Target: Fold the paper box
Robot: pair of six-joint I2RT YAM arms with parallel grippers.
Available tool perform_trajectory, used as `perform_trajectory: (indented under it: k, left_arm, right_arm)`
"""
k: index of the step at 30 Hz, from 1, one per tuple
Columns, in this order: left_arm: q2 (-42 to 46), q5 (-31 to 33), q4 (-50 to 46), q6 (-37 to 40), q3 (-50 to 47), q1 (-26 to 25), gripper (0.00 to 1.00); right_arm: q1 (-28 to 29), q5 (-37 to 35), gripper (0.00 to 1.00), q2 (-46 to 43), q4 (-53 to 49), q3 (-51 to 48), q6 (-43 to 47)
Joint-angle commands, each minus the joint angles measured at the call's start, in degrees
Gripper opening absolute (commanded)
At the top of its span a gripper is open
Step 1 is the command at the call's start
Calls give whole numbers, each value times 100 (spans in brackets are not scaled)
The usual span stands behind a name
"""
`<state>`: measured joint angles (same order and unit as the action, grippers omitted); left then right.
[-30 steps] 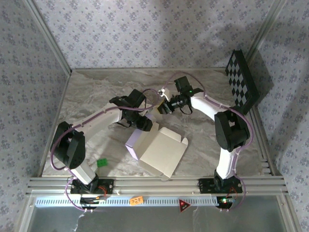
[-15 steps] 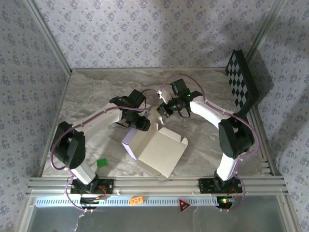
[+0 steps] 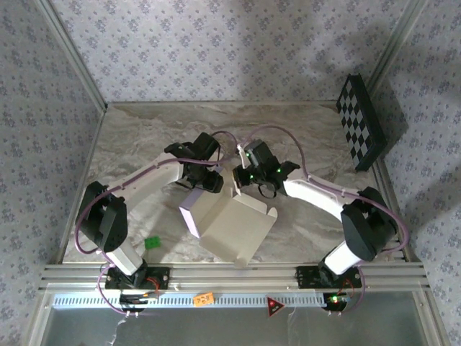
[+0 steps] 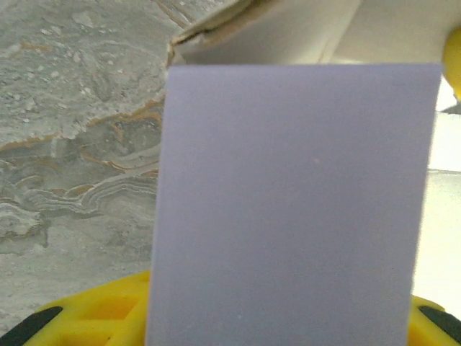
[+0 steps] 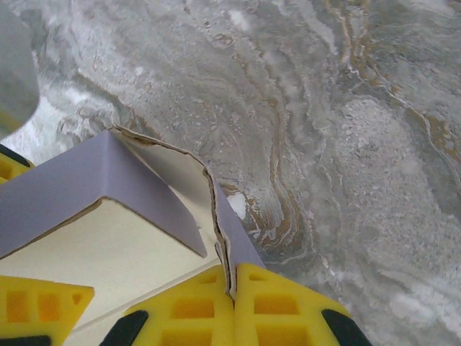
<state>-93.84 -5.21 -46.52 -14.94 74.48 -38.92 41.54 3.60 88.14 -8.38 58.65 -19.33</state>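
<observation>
The paper box sat at ctr of the top view on the marble table, half-formed. Its broad cream panel faced up, w/ a lavender wall along its left edge & a notched flap at right.

The right gripper was clenched on the box. In its wrist view the yellow pads met at bottom ctr, w/ a ragged card edge running straight into the seam btwn them. Prob. reason: a pinch on that thin upper edge gives a handle to lift or turn a wall w/o crushing the panel.

The left gripper sat just left of it, at the top end of the lavender wall. In the left wrist view the lavender face covered the middle & right of frame. Yellow fingers showed at lower left & lower right either side of it, jaws part-way apart. Couldn't tell whether they squeezed the wall or only bracketed it. Either way it looked placed to steady that side, a backstop for the other claw's work.

Judgement: mid-fold, walls partly up, not yet a finished box. Risk: card is thin & the edge looked frayed, so a hard pull could tear or crease it.

Not involved: a small green item at lower left & a checkerboard panel leaning at upper right.
</observation>
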Motion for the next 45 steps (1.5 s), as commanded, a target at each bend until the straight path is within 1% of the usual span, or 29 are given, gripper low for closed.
perform_trajectory:
  k: [1, 3, 5, 7, 10, 12, 17, 21, 23, 24, 26, 28, 33, 37, 38, 45]
  left_arm:
    - [147, 673, -181, -293, 85, -57, 45]
    - [242, 886, 23, -333, -38, -121, 45]
    - [335, 1037, 233, -429, -152, -166, 45]
    - [399, 1193, 406, -502, -246, -187, 46]
    - [474, 1231, 726, -514, -386, -200, 49]
    - [463, 1005, 982, -446, -417, -196, 54]
    - [397, 405, 850, -422, -280, -197, 62]
    - [570, -27, 798, -442, -344, -189, 69]
    - [659, -177, 797, -465, -361, -164, 71]
    - [691, -225, 637, -479, -363, -145, 71]
    - [770, -350, 584, -507, -389, -102, 71]
    - [828, -457, 589, -540, -445, -57, 68]
    - [866, -658, 729, -610, -651, 21, 55]
    - [785, -692, 732, -664, -746, 52, 49]
    - [762, -697, 903, -677, -763, 55, 48]
    - [546, -684, 1008, -773, -785, 73, 47]
  right_arm:
    - [231, -1365, 0, -304, 841, -321, -1037]
    - [414, -1711, 0, -364, 1270, -490, -1071]
    - [572, -2141, 0, -361, 1793, -657, -877]
    - [597, -2290, 0, -274, 2285, -764, -664]
    - [520, -2214, 0, -18, 2766, -776, -373]
    - [496, -2197, 0, 144, 3100, -816, -150]
    - [395, -1823, 0, 511, 3805, -979, 480]
    - [292, -1660, 0, 638, 3938, -1051, 540]
    - [243, -1634, 0, 652, 3950, -1063, 545]
    - [228, -1641, 0, 652, 3946, -1058, 549]
    - [194, -1677, 0, 643, 3901, -1066, 579]
    - [171, -1663, 0, 629, 3892, -1092, 613]
    - [129, -1601, 0, 595, 3895, -1128, 589]
    - [118, -1599, 0, 513, 3734, -1120, 465]
    - [131, -1605, 0, 475, 3620, -1085, 391]
    - [251, -1679, 0, 224, 2890, -985, -416]
